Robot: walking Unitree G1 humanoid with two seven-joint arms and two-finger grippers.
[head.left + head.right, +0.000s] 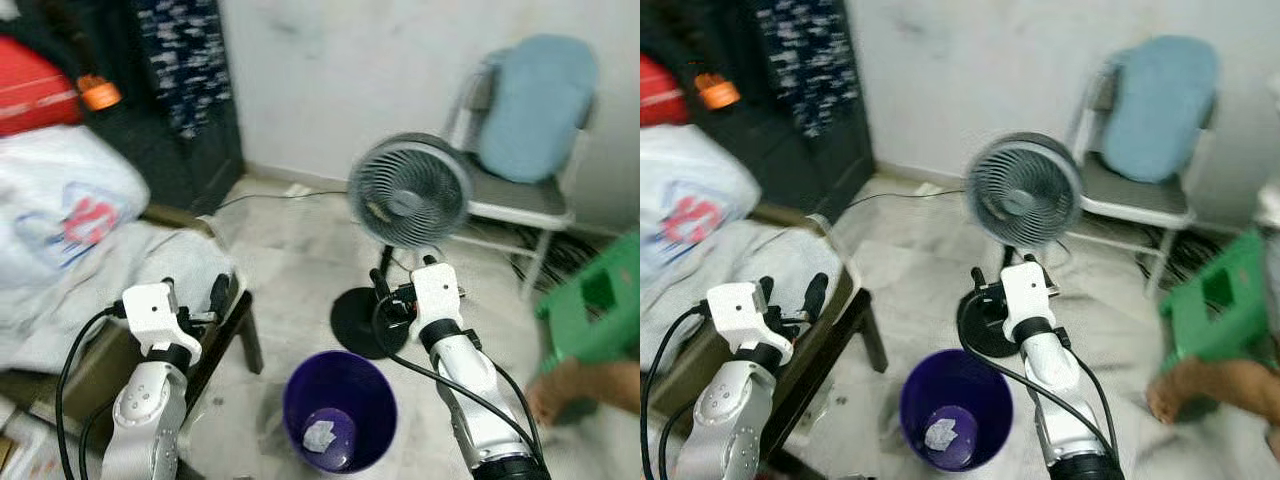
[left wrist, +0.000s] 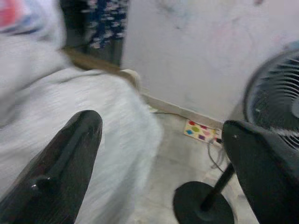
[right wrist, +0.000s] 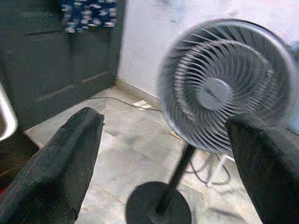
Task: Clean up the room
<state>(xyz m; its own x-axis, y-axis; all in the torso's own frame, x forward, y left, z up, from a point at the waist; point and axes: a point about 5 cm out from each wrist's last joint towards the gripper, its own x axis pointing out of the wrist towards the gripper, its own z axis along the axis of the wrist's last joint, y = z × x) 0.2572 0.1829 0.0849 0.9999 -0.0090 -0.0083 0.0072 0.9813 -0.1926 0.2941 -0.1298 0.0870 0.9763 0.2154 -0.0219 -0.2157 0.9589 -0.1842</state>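
Left eye view: both pincers (image 1: pixel 195 300) (image 1: pixel 385 290) are held released and empty on either side of the bin (image 1: pixel 340 405), where paper (image 1: pixel 320 436) is kept.

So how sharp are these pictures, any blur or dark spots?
Both eye views are motion-smeared, worst at the green stool and fan. Left wrist view: white bedding soft. Right wrist view: fan grille streaked. Lighting is even, with no glare; only the dark cabinet loses detail.

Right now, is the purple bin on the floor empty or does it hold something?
Not empty. The purple bin stands upright and open-topped, with one crumpled white piece of paper on its bottom; otherwise it holds nothing visible.
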